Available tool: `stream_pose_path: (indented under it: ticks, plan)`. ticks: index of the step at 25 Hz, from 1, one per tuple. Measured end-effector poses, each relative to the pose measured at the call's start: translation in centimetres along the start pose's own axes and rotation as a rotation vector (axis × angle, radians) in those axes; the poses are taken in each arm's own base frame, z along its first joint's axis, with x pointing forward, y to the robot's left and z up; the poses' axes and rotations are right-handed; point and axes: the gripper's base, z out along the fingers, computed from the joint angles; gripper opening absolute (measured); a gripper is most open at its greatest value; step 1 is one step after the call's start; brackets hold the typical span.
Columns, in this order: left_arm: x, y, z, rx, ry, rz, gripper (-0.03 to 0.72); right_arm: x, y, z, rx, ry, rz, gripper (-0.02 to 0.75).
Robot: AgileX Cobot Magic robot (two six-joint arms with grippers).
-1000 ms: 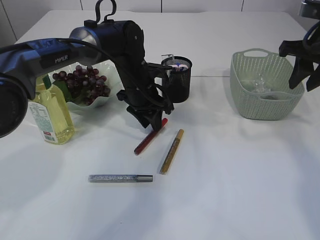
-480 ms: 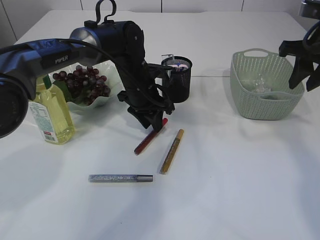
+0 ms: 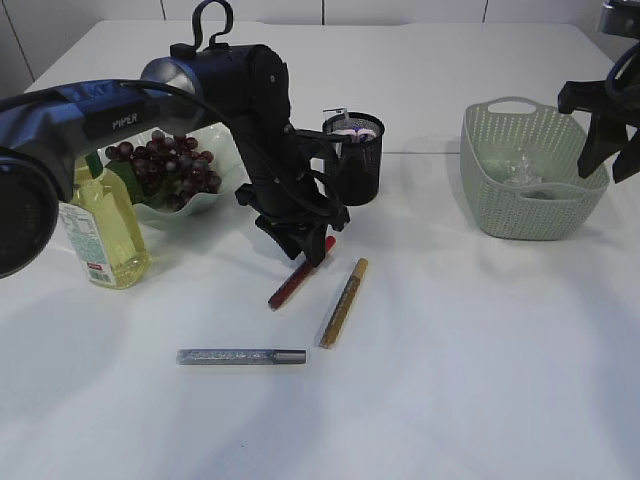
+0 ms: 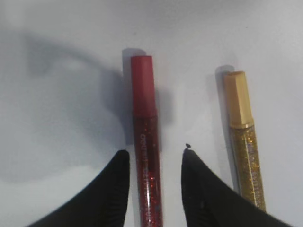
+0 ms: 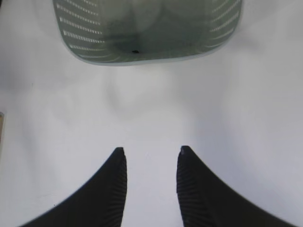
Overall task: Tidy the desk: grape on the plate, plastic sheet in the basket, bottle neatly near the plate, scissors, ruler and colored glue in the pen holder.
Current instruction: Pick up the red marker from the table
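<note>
My left gripper [image 3: 312, 252] is down at the table with its jaws open on either side of the red glitter glue [image 4: 143, 94], a gap showing on both sides [image 4: 155, 152]. The red glue [image 3: 290, 288] lies flat. A gold glue [image 3: 343, 302] [image 4: 239, 109] lies just right of it and a silver glue [image 3: 240, 356] nearer the front. The black pen holder [image 3: 355, 160] stands behind the arm, with items in it that I cannot tell apart. Grapes [image 3: 165, 165] lie on the white plate [image 3: 200, 203], and the bottle [image 3: 100, 225] stands to its left. My right gripper [image 3: 608, 165] [image 5: 150, 150] hangs open and empty by the basket.
The green basket [image 3: 530, 215] [image 5: 142, 52] stands at the right with the clear plastic sheet [image 3: 520, 165] inside. The left arm's body blocks part of the plate and the pen holder. Bare white table spreads in front of the glue sticks.
The left arm has shifted only very slightly. The glue sticks and the right arm stay where they were.
</note>
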Motion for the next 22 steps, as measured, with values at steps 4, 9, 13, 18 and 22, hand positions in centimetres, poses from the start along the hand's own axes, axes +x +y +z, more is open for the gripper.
stream_pose_path:
  ticks: [4,9,13,18,22]
  plan:
    - [0.1,0.1,0.5,0.0,0.009,-0.002,0.269,0.0,0.0,0.0,0.0,0.0,0.0,0.296]
    - [0.1,0.2,0.7,-0.001,0.014,-0.002,0.269,0.0,0.0,0.0,0.0,0.0,0.0,0.296]
    - [0.1,0.2,0.7,-0.005,0.014,-0.001,0.269,0.0,0.0,0.0,0.0,0.0,0.0,0.296]
    - [0.3,-0.3,1.7,-0.008,0.034,0.012,0.269,0.0,0.0,0.0,0.0,0.0,0.0,0.296]
    - [0.3,-1.1,2.1,-0.01,0.042,0.029,0.25,0.0,0.0,0.0,0.0,0.0,0.0,0.296]
